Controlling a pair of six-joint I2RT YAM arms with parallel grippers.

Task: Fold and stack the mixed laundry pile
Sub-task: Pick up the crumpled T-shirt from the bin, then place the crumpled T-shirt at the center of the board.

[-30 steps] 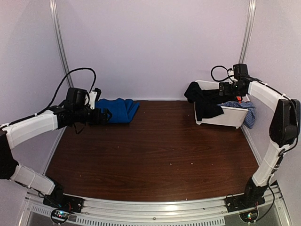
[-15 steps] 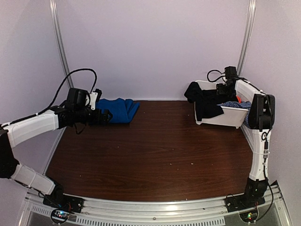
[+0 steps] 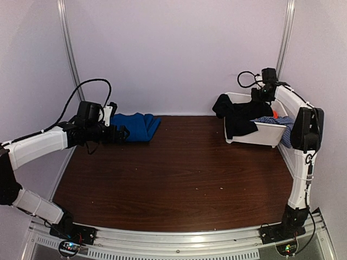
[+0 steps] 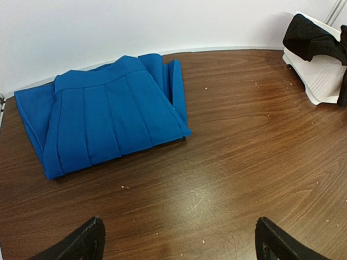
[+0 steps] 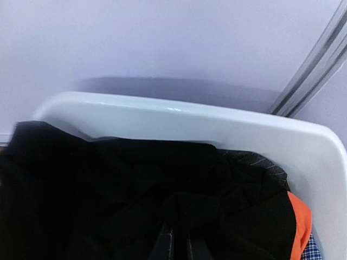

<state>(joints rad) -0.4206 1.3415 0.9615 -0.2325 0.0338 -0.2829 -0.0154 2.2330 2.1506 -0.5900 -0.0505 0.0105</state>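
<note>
Since a second ago the right arm has swung its elbow in and up, so its forearm now stands steeply at the right edge. The left arm has not moved.

Five garments show. One folded blue garment (image 4: 103, 127) lies flat at the far left, its back edge near the rear wall. The other four sit in the single white tub (image 3: 259, 136) in the far right corner. One black garment (image 3: 236, 116) spills over the tub's left rim, one orange-red and one dark pinstriped garment peek out beside it, and one speckled garment (image 3: 284, 128) hangs over the right side.

The left gripper (image 3: 121, 133) hovers just short of the blue garment, jaws spread wide and holding nothing. The right gripper (image 5: 179, 238) is pinched on a bunch of the black garment.

The brown table (image 3: 179, 173) stretches between blue garment and tub, which are well apart.
</note>
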